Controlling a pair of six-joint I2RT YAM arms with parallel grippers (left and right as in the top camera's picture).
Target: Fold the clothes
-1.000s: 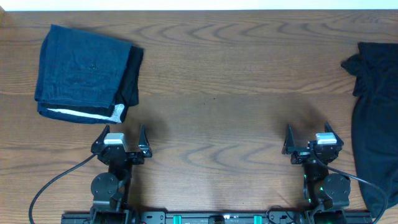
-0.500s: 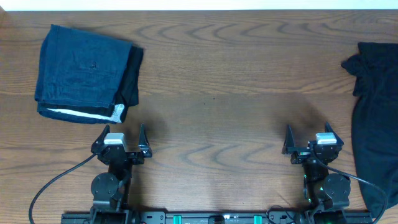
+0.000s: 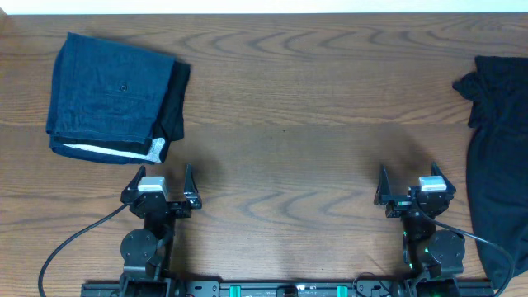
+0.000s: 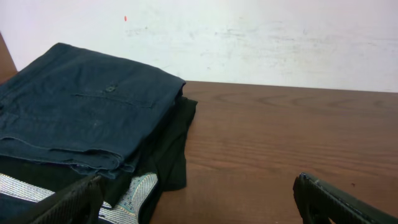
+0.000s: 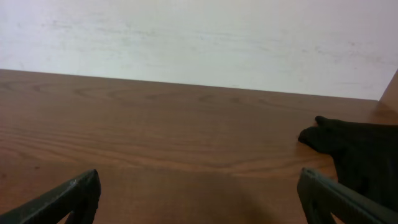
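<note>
Since the shirt (image 3: pixel 499 157) lies just right of the right gripper (image 3: pixel 408 176), long axis front-to-back, we judge that arm nearer; it and the left gripper (image 3: pixel 162 176) gape empty.

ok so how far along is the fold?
Done: nothing on the black shirt. It lies bunched and unfolded at the right edge of the table, partly out of view. A separate dark-blue garment sits folded at far left.
In hand: nothing. The left gripper and right gripper are both open and empty near their bases.
Left: grab the shirt, spread it out and fold it.
</note>
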